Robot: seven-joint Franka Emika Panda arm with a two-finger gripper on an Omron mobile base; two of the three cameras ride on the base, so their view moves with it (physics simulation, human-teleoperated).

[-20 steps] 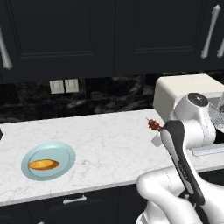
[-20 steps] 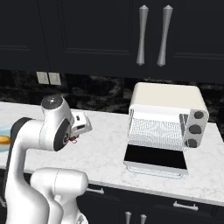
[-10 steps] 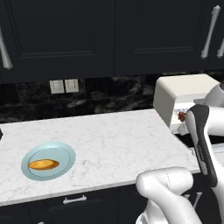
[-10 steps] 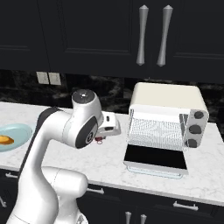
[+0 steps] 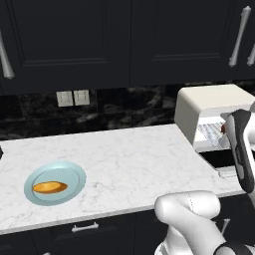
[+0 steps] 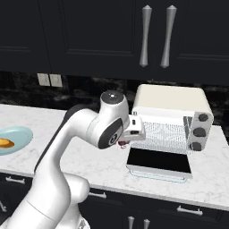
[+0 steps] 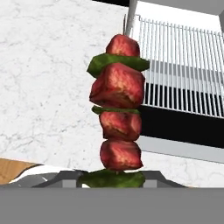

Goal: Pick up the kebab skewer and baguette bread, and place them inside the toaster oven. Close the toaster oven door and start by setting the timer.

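Hand view: my gripper (image 7: 114, 177) is clamped on the kebab skewer's (image 7: 117, 118) base; light, stiff, chunks may slide, so I'd keep it level toward the toaster oven (image 6: 172, 117).

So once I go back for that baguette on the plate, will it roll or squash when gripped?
The baguette bread looks like a smooth, rounded oval, so it may roll or slip sideways. It lies low in the blue plate, whose raised rim probably contains it. Firmness cannot be judged here.
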